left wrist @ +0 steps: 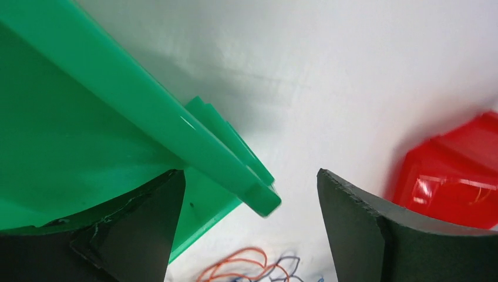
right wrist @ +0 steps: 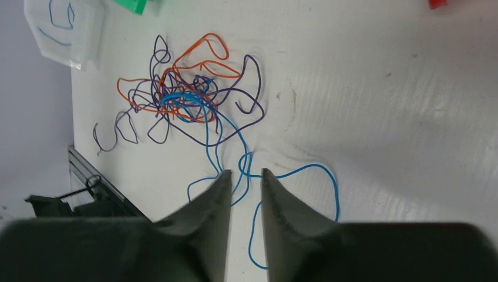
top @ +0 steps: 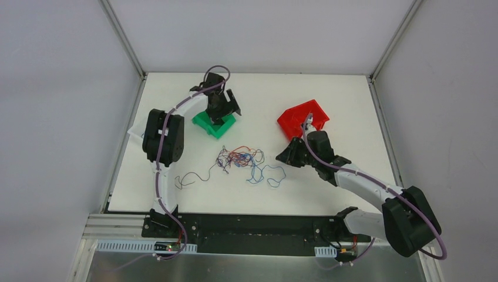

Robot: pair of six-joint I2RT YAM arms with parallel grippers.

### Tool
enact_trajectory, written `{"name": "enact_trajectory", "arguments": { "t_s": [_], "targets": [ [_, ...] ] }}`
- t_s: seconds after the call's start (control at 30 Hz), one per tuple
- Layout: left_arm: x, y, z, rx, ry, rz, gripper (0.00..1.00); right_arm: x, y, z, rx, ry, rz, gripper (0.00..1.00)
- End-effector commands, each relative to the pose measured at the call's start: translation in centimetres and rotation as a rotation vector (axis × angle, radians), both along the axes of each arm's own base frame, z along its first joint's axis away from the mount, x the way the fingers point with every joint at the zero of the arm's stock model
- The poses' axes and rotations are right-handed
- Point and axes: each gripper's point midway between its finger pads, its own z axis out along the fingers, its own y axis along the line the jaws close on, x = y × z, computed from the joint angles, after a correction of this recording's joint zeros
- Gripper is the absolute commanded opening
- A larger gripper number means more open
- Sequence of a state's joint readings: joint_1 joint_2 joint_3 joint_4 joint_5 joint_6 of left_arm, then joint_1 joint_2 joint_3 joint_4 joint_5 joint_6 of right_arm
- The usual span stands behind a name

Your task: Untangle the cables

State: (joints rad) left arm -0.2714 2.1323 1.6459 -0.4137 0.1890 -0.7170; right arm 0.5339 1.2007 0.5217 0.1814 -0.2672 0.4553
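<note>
A white table (top: 352, 176) is walled on its left, far and right sides. The cables (top: 238, 157), a small knot of orange, blue and dark wires, lie near the middle of the table, a little nearer the near edge than the far one. Bare surface surrounds the knot on every side. A dark strand (top: 194, 176) trails from it toward the near left corner. Blue loops (top: 267, 173) spread from it to the right.

A green bin (top: 214, 124) sits beyond the knot toward the far left. A red bin (top: 293, 120) sits toward the far right. A clear tray (top: 136, 132) lies at the left edge, partly hidden by the left arm.

The left gripper (left wrist: 249, 176) hangs over the green bin, well apart from the knot. Its jaws are spread wide and hold nothing. The bin's rim shows between them.

The right gripper (right wrist: 246, 173) is low at the right of the knot, between it and the red bin, pointing at the blue loops. Its jaws stand a narrow slit apart. A blue strand (right wrist: 244, 161) curls just ahead of the tips and runs under the gap. The slit is wider than the wire, so nothing is clamped.
</note>
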Motion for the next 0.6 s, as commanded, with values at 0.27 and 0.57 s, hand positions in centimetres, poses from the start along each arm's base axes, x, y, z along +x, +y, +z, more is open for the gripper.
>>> {"name": "enact_trajectory", "arguments": {
  "t_s": [0.27, 0.57],
  "targets": [
    [-4.1, -3.3, 13.2, -0.104, -0.251, -0.254, 0.91, -0.3, -0.5, -0.3, -0.190, 0.050, 0.064, 0.78],
    [-11.9, -2.3, 16.6, -0.153, -0.321, -0.371, 0.91, -0.5, 0.6, -3.1, -0.405, 0.100, 0.095, 0.86]
  ]
}}
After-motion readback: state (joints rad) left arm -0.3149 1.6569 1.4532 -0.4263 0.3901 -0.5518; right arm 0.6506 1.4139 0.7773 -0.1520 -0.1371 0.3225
